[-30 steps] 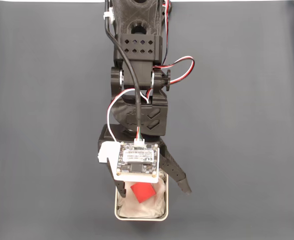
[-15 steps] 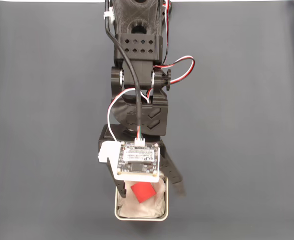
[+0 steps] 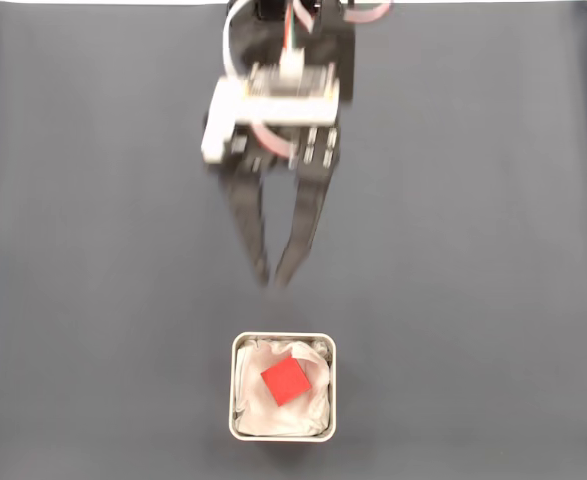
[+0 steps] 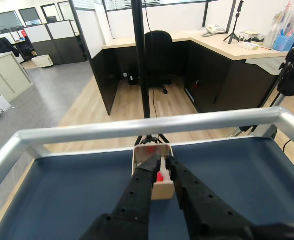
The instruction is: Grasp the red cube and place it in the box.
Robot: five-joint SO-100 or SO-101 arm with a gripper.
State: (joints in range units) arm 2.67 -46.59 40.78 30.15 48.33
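One red cube (image 3: 285, 381) lies in one box (image 3: 239, 345) on one dark mat (image 3: 473, 250). One gripper (image 3: 271, 276) has two fingers. One office chair (image 4: 158, 45) stands behind.

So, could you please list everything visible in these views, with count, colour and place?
red cube: one, bright red, lying inside the box on its lining.
box: one, cream-beige with white lining, low centre of the fixed view.
table mat: one, dark grey-blue, under everything.
metal rail: one, silver, along the table's far edge in the wrist view.
office chair: one, black, by the desks behind.
gripper: one, black, nearly closed, empty, above the box in the fixed view.
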